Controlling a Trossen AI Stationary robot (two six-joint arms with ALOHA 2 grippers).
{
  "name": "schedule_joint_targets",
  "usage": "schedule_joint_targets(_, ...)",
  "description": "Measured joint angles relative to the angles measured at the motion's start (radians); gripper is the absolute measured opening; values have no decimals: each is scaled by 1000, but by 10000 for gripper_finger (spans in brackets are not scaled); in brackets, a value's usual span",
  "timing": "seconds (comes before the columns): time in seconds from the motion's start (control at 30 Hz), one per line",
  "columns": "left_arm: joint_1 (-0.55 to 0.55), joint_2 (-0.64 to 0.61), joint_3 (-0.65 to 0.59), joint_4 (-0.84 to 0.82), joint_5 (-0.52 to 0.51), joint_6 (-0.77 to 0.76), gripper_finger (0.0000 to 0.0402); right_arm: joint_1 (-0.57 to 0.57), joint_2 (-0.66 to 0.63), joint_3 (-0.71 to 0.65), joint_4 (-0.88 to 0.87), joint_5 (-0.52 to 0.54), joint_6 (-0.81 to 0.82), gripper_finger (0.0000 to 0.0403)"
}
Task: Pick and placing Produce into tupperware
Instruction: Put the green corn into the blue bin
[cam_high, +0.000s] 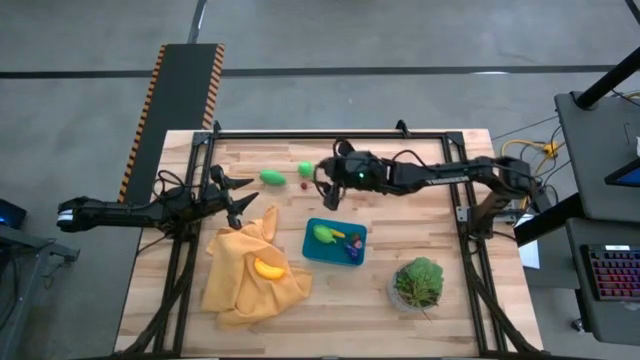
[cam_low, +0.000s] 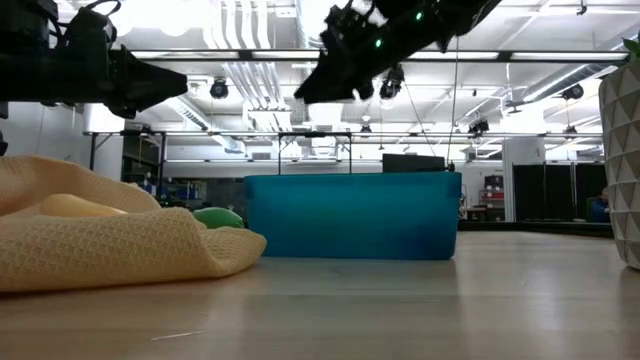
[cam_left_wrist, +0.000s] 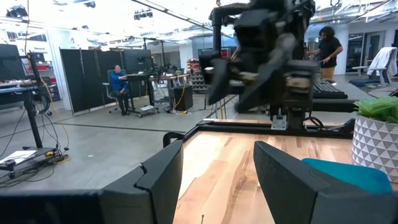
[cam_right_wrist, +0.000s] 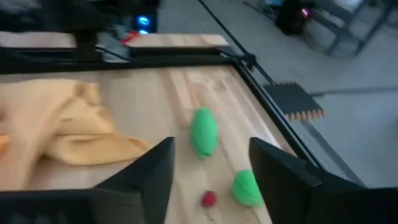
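Observation:
The teal tupperware (cam_high: 335, 241) sits mid-table and holds a green piece, a purple piece and a small orange one. On the bare wood beyond it lie a long green produce piece (cam_high: 271, 177), a rounder green one (cam_high: 305, 169) and a small red one (cam_high: 304, 184); all three show in the right wrist view, the long green one (cam_right_wrist: 203, 131) lying ahead of the fingers. A yellow-orange piece (cam_high: 267, 268) lies on the mustard cloth (cam_high: 250, 272). My right gripper (cam_high: 327, 185) hangs open and empty above the wood near the red piece. My left gripper (cam_high: 240, 197) is open and empty at the table's left.
A leafy green plant in a pot (cam_high: 418, 283) stands near the table's front right. The cloth lies bunched at the front left. A black frame rail (cam_high: 330, 135) runs along the far edge. People show in the room beyond the table.

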Motion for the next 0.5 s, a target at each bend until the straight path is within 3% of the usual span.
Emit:
schedule_joint_targets(0.27, 0, 1, 0, 0, 0, 0, 183, 127, -162, -115, 111, -43, -61, 32)
schedule_joint_targets(0.5, 0, 1, 0, 0, 0, 0, 183, 210, -397, -322, 138, -23, -120, 10)
